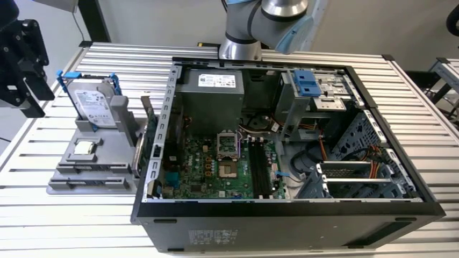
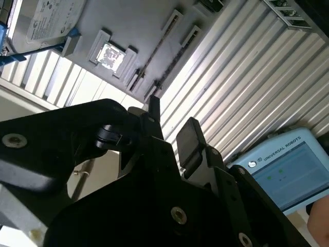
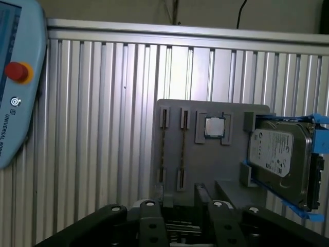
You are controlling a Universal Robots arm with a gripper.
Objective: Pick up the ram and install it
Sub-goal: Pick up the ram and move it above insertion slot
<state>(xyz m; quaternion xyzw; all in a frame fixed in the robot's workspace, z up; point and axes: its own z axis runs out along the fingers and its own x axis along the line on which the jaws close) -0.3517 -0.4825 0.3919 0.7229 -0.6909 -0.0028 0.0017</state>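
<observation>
1. Currently the gripper hangs over the table's edge on the exterior view's left, up off the tray and touching nothing.
2. Its jaws stand apart. In the second wrist view the table's bright slats show through the gap, and nothing is held between the fingers.
3. The ram stands on edge in the tray. The first wrist view shows it from above as a thin dark line running between two end clips. A second line of the same kind runs just beside it, and I cannot tell whether both are sticks.
4. The tray, a flat grey holder, lies near that same table edge, just beside the case.
5. On the tray, the chip sits in a square pocket between the ram's clips and the drive.
6. The drive stands upright in a blue frame at the tray's far end, toward the table's far edge.
7. The case lies on its side with its panel off. It reaches close to the table's near edge, and the green board faces up inside it.
8. The board's long slots show as plain black strips beside the square socket.
9. A pendant with a red button is held by a person at the table's side, well apart from the tray, and shows in both wrist views.
</observation>
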